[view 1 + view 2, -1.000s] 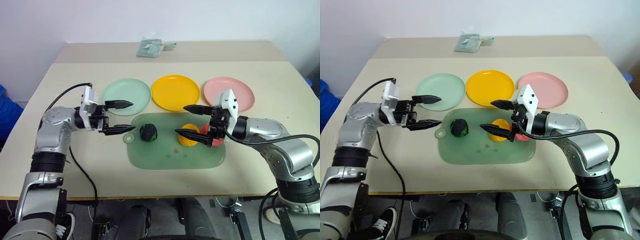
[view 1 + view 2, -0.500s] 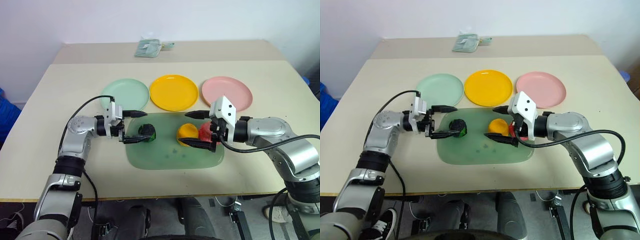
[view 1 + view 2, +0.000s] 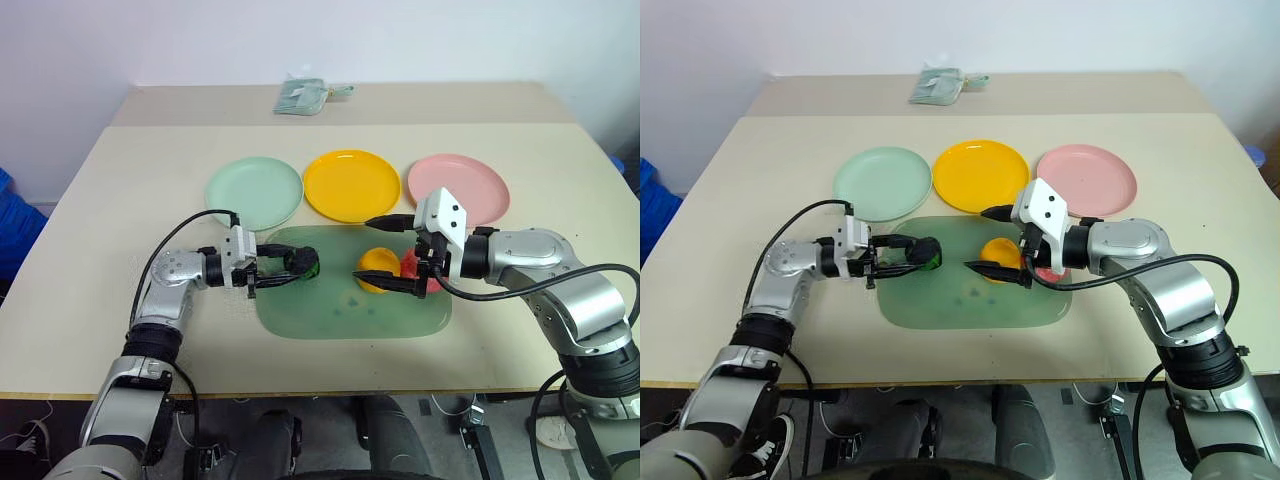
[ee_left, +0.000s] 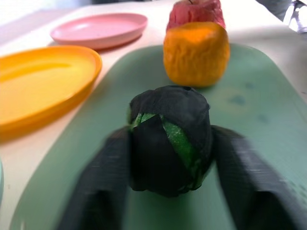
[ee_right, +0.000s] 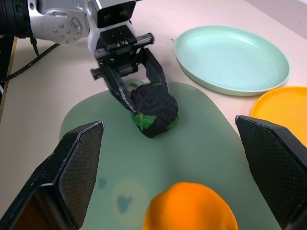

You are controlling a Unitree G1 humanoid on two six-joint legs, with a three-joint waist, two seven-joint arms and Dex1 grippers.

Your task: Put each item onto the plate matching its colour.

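Observation:
The dark green bumpy ball (image 3: 303, 264) sits on the left part of the translucent green mat (image 3: 340, 312). My left gripper (image 3: 290, 267) is shut on it, one black finger (image 4: 103, 189) pressed to each side. The yellow-orange chunk (image 3: 378, 267) rests mid-mat, and the red-pink apple (image 3: 410, 268) shows partly behind it. My right gripper (image 3: 362, 252) is open, hovering over the mat with its fingers (image 5: 64, 175) straddling the chunk without touching it. Beyond the mat lie the mint green plate (image 3: 254, 193), the yellow plate (image 3: 351, 184) and the pink plate (image 3: 458, 187), all bare.
A folded pale green cloth (image 3: 299, 96) lies at the table's far edge. My left arm's black cable (image 3: 175, 235) loops above the table near its wrist. Open tabletop lies to the left and right of the mat and along the near edge.
My left gripper dropped and slid right onto the mat, and its open fingers shut on the dark green ball. My right gripper stayed over the yellow-orange chunk, still open.

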